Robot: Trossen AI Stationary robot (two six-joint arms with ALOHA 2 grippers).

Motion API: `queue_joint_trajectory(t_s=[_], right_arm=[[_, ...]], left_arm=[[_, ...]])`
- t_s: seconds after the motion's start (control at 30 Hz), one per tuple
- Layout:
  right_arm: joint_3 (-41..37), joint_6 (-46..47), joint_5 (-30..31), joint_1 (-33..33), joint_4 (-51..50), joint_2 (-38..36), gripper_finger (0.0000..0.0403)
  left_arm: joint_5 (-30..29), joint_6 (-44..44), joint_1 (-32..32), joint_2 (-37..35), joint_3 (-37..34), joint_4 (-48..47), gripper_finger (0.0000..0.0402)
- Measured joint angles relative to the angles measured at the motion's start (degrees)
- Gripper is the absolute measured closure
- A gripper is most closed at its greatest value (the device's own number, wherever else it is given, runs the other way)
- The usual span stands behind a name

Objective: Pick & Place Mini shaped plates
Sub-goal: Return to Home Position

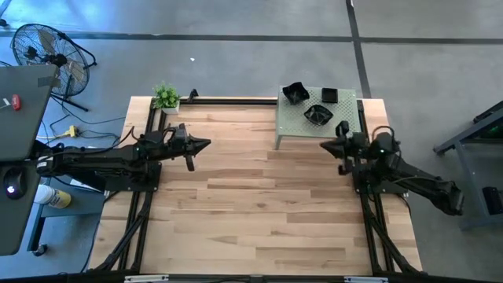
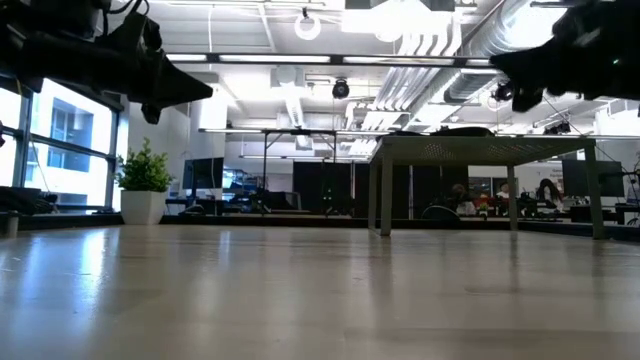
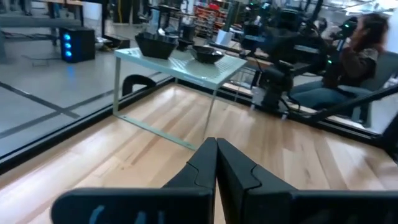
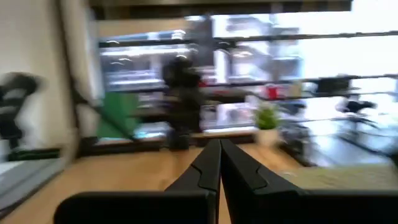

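The small glossy black mini shaped plates (image 1: 317, 115) are seen gathered in three dark clusters on top of the pale green perforated metal stand (image 1: 292, 126), which is placed at the far right corner of the light wooden plank counter (image 1: 251, 204); one cluster is set at the stand's far left corner, one along its far edge toward the right, and one nearer its middle; how many plates each cluster holds cannot be told. The left end effector (image 1: 206, 144) is held raised over the counter's left side, pointed toward the middle and well apart from the stand; its dark fingers (image 3: 202, 163) are pressed together. The right end effector (image 1: 324, 145) is held raised just in front of the stand, pointed toward the left arm; its fingers (image 4: 205, 165) are likewise brought together, tip against tip. A small green potted plant (image 1: 166, 97) is set at the counter's far left corner; a seated person (image 3: 354, 56) is seen in the room beyond the counter.
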Motion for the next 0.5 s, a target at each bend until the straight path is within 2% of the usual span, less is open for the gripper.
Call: queue_joint_trajectory(t_s=[0.2, 0.4, 0.5], right_arm=[[0.3, -1.0, 16.9, 0.0, 0.8, -0.1, 0.0401], [0.3, -2.1, 27.5, 0.0, -3.3, -0.1, 0.0395], [0.2, -3.0, 29.8, 0.0, -5.2, -1.1, 0.0392]], left_arm=[[6.8, 2.1, 0.0, -0.5, 0.0, -0.2, 0.04], [9.0, 3.1, 0.0, -1.3, 0.0, -0.2, 0.04], [8.9, 3.9, 0.0, -2.2, 0.0, -1.1, 0.04]])
